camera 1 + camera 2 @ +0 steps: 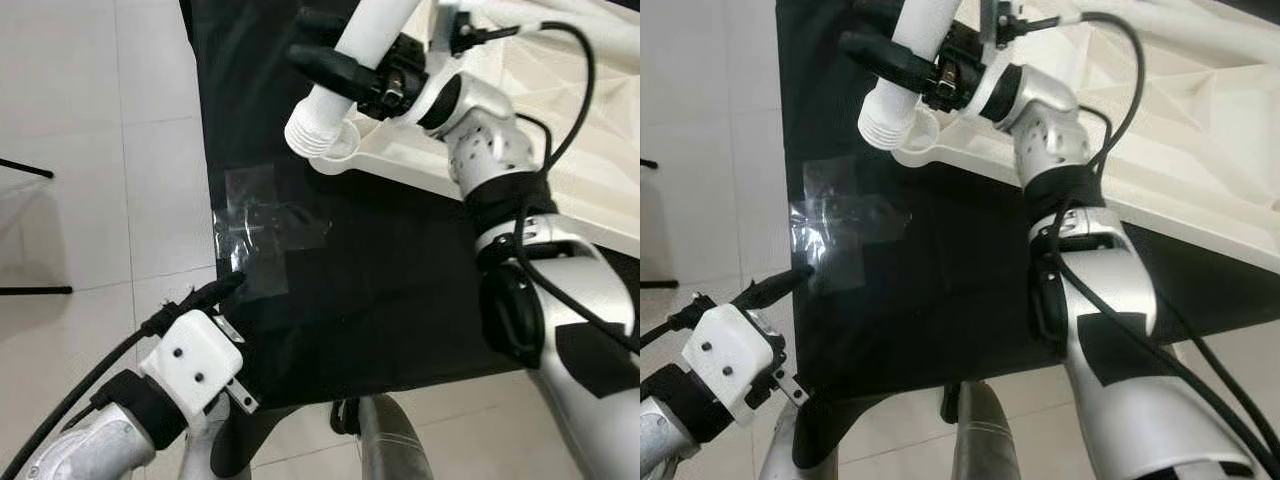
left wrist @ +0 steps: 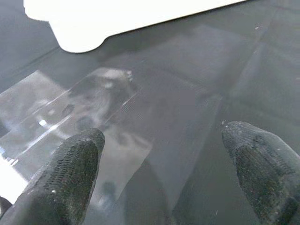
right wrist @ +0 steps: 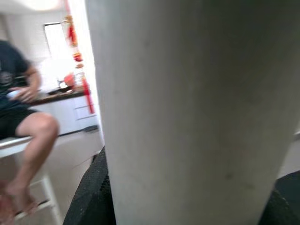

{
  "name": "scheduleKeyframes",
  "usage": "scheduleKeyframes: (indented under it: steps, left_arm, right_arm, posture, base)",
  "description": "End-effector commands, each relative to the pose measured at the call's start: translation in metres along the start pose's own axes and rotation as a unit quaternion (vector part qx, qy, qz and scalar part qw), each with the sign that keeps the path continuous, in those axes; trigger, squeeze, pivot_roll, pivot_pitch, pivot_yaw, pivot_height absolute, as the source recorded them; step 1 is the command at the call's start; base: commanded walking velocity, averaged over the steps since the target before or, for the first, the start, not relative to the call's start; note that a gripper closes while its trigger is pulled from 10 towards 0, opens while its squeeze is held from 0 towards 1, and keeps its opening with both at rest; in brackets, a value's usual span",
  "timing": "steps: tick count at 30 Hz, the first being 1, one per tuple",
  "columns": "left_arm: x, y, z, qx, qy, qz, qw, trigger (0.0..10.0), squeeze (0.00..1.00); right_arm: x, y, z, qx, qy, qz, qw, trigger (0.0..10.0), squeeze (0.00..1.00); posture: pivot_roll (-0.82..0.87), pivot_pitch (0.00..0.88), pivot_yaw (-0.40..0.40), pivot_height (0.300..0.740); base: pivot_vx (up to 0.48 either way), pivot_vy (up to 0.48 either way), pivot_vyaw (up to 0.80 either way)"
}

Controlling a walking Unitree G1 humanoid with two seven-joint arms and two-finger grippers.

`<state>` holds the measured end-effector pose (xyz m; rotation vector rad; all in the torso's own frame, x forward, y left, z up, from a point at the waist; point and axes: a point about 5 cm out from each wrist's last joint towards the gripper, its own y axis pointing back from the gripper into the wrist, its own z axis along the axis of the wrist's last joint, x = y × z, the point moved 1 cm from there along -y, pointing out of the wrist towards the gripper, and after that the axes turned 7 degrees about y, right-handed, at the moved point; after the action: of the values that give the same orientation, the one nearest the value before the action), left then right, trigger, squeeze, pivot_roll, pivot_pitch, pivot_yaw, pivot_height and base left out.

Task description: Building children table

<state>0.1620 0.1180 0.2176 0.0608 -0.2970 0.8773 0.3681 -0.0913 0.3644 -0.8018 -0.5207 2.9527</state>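
A white table leg with a threaded end hangs just above the round corner socket of the upturned white tabletop. My right gripper is shut on the leg, one black finger lying across it. The leg looms close in the right wrist view. My left gripper stands open low over the black cloth, beside a patch of clear tape, its fingertips apart with nothing between them.
White tiled floor lies to the left of the cloth. A person sits on a white stool in the right wrist view's background. Black cables run along both arms.
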Motion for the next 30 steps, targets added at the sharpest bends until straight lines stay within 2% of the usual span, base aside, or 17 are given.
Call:
scheduleKeyframes:
  steps: [1,7,10,13,14,18,26,30]
  left_arm:
    - [-0.005,0.001,0.004,-0.01,0.0,-0.01,1.0,10.0,0.0]
    - [-0.003,0.0,0.006,-0.015,-0.004,-0.003,1.0,10.0,0.0]
    - [-0.006,-0.004,0.008,-0.024,-0.004,-0.001,1.0,10.0,0.0]
    - [-0.007,-0.004,0.008,-0.025,-0.004,-0.001,1.0,10.0,0.0]
    - [-0.007,-0.004,0.008,-0.025,-0.004,-0.001,1.0,10.0,0.0]
    - [-0.011,-0.006,0.008,-0.029,-0.001,-0.001,1.0,10.0,0.0]
    - [-0.013,-0.008,0.009,-0.031,0.0,-0.001,1.0,10.0,0.0]
    - [-0.014,-0.011,0.009,-0.03,0.0,-0.001,1.0,10.0,0.0]
  right_arm:
    - [0.002,-0.001,0.003,0.007,0.003,0.031,1.0,10.0,0.0]
    - [0.001,-0.002,0.008,0.019,0.006,0.056,0.998,10.0,0.0]
    - [0.004,-0.008,0.002,0.057,0.012,0.089,0.994,10.0,0.0]
    - [0.005,-0.009,0.0,0.066,0.013,0.091,0.994,10.0,0.0]
    - [0.005,-0.009,0.0,0.066,0.013,0.091,0.994,10.0,0.0]
    - [-0.003,-0.014,-0.01,0.121,0.031,0.033,0.992,10.0,0.0]
    - [-0.005,-0.017,-0.006,0.125,0.037,0.032,0.991,10.0,0.0]
    - [-0.005,-0.012,-0.004,0.128,0.034,0.045,0.99,10.0,0.0]
  posture:
    - [0.24,0.59,-0.077,0.74]
    - [0.23,0.59,-0.083,0.74]
    - [0.22,0.588,-0.095,0.74]
    - [0.22,0.588,-0.095,0.74]
    - [0.22,0.588,-0.095,0.74]
    - [0.22,0.582,-0.106,0.74]
    - [0.22,0.583,-0.114,0.74]
    - [0.21,0.586,-0.119,0.74]
  base:
    - [0.0,0.0,0.0]
    - [0.0,0.0,0.0]
    - [0.0,0.0,0.0]
    - [0.0,0.0,0.0]
    - [0.0,0.0,0.0]
    - [0.0,0.0,0.0]
    - [0.0,0.0,0.0]
    - [0.0,0.0,0.0]
